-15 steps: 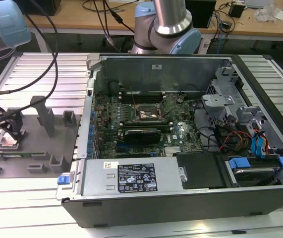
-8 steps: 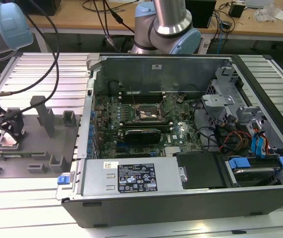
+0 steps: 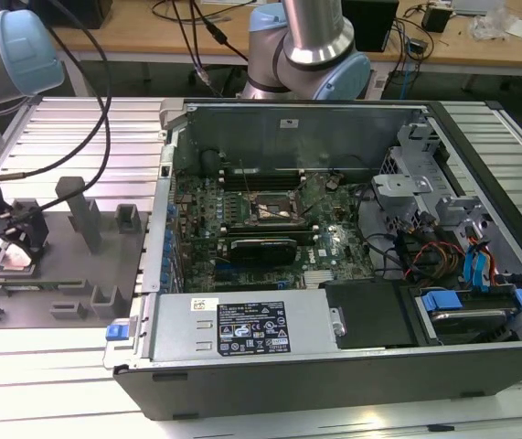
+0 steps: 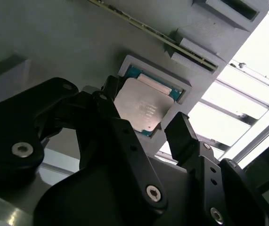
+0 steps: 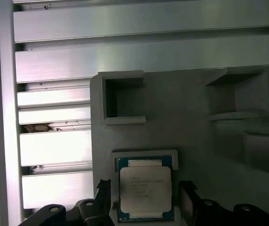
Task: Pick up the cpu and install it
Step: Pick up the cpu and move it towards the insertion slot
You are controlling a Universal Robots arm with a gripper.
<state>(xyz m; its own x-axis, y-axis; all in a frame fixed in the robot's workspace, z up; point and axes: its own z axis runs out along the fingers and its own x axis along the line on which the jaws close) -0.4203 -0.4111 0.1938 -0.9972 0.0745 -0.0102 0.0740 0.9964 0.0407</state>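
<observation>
The cpu (image 5: 145,190) is a flat square chip with a silvery top and a green rim. It lies flat in a shallow square recess of the grey plastic fixture (image 5: 181,122). In both wrist views my gripper (image 5: 145,194) is open just above it, one black finger (image 5: 103,190) on each side of the chip with a small gap to its edges. The second wrist view shows the same cpu (image 4: 141,106) between the fingertips of the gripper (image 4: 146,109). In the exterior view the gripper (image 3: 12,245) hangs over the fixture (image 3: 69,274) at that view's left. The black-framed motherboard socket (image 3: 277,208) sits inside the open computer case.
The open computer case (image 3: 334,366) fills the middle and the exterior view's right, with cables, drive bays and a power supply inside. Upright grey fixture blocks (image 3: 85,215) stand close to the gripper. A black cable (image 3: 105,119) runs above the ribbed aluminium table (image 3: 78,119).
</observation>
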